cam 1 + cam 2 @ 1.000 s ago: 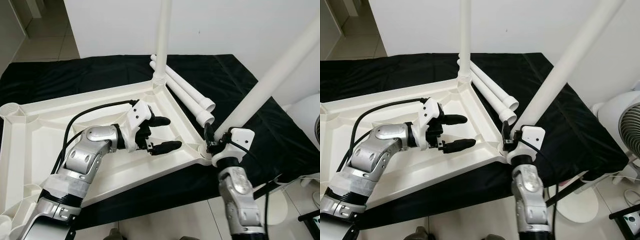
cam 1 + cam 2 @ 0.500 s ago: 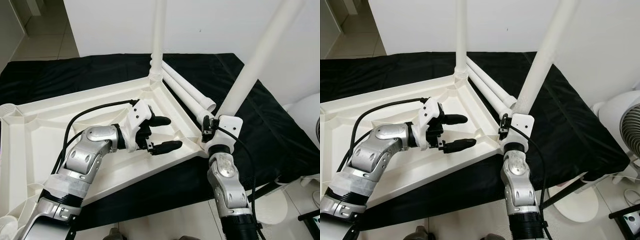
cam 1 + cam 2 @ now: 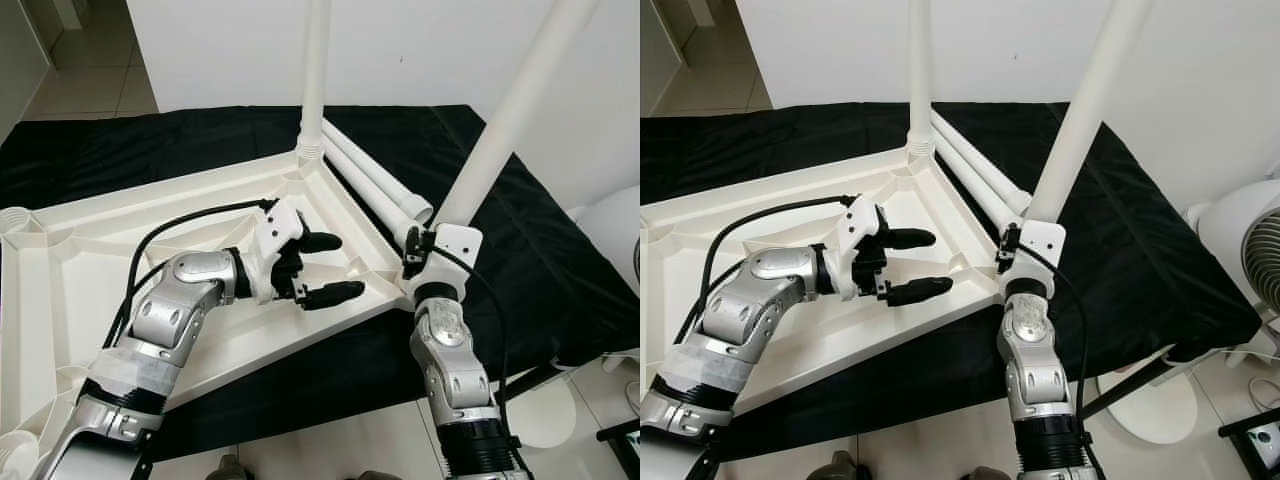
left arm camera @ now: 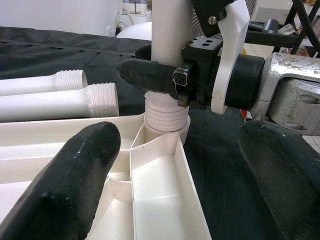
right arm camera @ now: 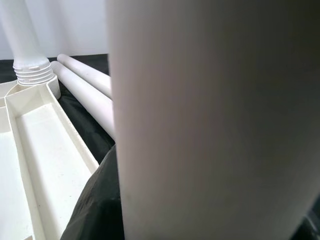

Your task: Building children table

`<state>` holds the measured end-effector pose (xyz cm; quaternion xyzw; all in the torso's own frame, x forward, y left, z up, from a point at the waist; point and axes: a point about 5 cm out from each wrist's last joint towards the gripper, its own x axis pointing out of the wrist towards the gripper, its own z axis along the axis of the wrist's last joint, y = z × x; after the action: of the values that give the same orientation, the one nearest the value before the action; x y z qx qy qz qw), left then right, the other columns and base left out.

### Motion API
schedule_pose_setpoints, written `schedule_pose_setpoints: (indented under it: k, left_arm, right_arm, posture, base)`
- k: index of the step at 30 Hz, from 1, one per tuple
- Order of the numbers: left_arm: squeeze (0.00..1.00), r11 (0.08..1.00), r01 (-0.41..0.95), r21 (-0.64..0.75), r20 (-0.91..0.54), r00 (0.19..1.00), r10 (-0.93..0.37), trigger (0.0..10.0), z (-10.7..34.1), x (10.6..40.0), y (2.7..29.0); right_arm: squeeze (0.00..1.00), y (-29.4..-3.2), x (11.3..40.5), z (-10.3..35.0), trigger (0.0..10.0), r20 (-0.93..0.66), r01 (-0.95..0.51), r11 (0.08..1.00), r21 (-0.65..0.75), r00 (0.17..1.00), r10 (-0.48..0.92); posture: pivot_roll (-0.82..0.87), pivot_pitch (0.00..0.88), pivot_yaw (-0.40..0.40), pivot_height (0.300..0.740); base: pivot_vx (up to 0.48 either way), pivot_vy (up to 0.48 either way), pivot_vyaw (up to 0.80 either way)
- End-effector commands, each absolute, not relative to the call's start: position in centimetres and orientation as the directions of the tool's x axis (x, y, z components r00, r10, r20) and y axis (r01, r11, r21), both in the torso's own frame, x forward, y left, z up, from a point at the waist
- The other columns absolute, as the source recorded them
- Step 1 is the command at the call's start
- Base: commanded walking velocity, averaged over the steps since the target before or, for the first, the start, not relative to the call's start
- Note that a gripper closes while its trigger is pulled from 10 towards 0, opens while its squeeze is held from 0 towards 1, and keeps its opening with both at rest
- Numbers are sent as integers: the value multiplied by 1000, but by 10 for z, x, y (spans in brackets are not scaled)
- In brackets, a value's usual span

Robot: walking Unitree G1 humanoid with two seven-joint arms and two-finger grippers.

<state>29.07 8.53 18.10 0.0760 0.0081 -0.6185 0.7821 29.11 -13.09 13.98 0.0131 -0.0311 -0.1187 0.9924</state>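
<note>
the right claw pinches the near leg just above its threaded foot, at the near right corner of the top; one black finger shows pressed against the tube in the left wrist view. the left claw hovers spread over the ribbed underside of the top, holding nothing, fingers pointing toward that same corner.

the top is the largest piece: a white plastic slab lying upside down on a black cloth, its ribs and corner sockets facing up. it looks stiff but light, likely to slide on the cloth if pushed sideways, so pressing down on a rib near the corner seems the way to steady it. the near leg leans a little as it rises from its socket, threads partly exposed, so i judge it not yet fully screwed home. a far leg stands upright in the far right corner socket. both are smooth hollow tubes, light and rigid, slippery to a two-finger grip; holding low near the threads gives best control when turning, and a crooked start could cross the threads.

two loose legs lie side by side on the cloth just beside the right edge of the top, threaded ends toward the robot.

the cloth covers a low platform against a white wall; pale tiled floor lies in front, and a white fan stands to the right.
</note>
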Motion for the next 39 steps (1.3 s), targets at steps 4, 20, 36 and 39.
schedule_pose_setpoints:
  k: [4,20,36,39]
  left_arm:
    - [0,246,962,120,-99,258,-961,10000,184,294,84]
    - [0,235,964,121,-94,247,-964,10000,184,295,81]
    - [0,230,966,120,-99,242,-965,10000,184,294,81]
    - [0,229,966,119,-99,241,-965,10000,184,294,81]
  right_arm:
    - [0,-123,291,138,10000,13,264,964,38,964,-265]
    - [0,-122,287,166,10000,135,278,961,10,951,-277]
    - [0,-135,282,120,10000,-80,416,907,66,908,-410]
    - [0,-140,281,119,10000,-84,453,889,60,890,-448]
  posture:
    - [34,19,-32,740]
    - [17,19,-28,740]
    - [19,27,-27,740]
    - [20,28,-28,740]
  base:
    - [0,0,0]
    - [0,0,0]
    - [0,0,0]
    - [0,0,0]
